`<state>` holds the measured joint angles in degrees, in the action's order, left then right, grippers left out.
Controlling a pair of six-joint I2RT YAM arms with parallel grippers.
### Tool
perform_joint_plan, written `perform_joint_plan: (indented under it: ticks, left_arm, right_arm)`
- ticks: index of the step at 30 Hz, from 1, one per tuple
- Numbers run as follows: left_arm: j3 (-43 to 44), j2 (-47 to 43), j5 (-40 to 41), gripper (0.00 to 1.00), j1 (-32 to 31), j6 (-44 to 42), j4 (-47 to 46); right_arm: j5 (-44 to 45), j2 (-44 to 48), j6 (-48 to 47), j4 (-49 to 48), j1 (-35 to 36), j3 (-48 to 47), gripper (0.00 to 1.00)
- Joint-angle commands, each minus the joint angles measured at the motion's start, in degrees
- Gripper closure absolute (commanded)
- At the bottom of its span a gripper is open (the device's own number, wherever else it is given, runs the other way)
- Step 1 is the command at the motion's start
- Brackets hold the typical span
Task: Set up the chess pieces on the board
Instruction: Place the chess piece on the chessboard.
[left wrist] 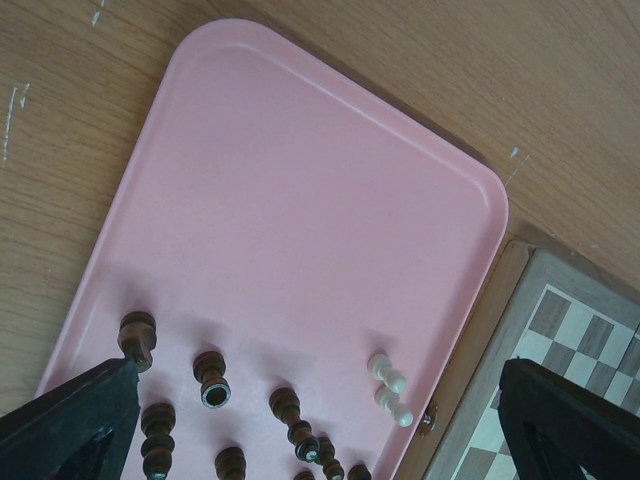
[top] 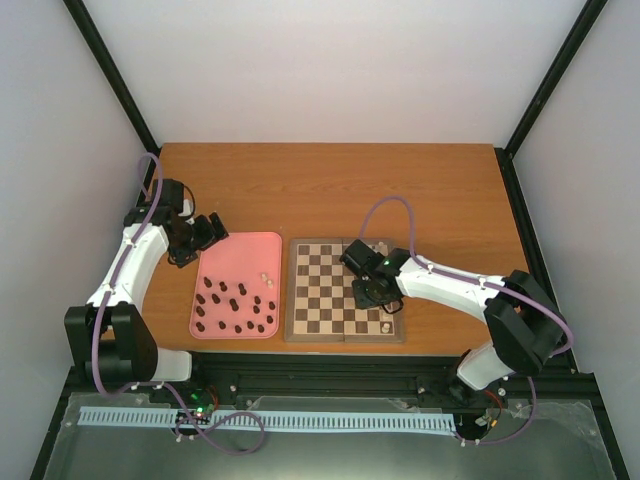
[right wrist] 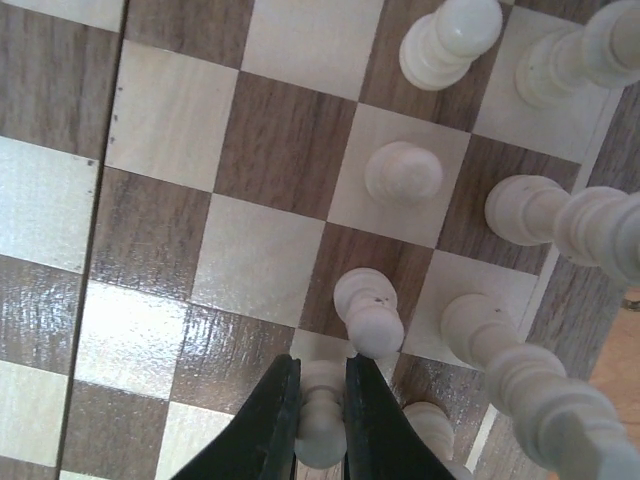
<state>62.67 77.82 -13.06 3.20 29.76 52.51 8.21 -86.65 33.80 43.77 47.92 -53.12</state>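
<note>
right claw (right wrist: 321, 385) clamped on a white piece (right wrist: 320, 440); i'd lower it straight, clear of the neighbour piece (right wrist: 368, 312), then release. left claw (left wrist: 320, 420) spread wide, empty.

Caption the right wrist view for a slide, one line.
Right tool clamped on a cream-white piece among other white pieces standing on the board.

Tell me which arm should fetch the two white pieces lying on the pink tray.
Left. The open left gripper hangs by the pink tray, near its far left corner. The right gripper is over the board, shut on a white piece.
</note>
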Motion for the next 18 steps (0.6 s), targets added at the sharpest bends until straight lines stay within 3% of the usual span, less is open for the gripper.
perform_joint_plan:
  ticks: [1,18]
  left_arm:
    - [0.25,0.13,0.58,0.00,-0.13,-0.93,-0.30]
    - [0.08,0.60,0.79,0.00,-0.13,-0.92,-0.56]
  right_arm:
    - [1.11,-0.02,0.97,-0.70,-0.62,1.07,0.95]
    - [0.06,-0.97,0.30,-0.91,-0.64,1.99,0.93]
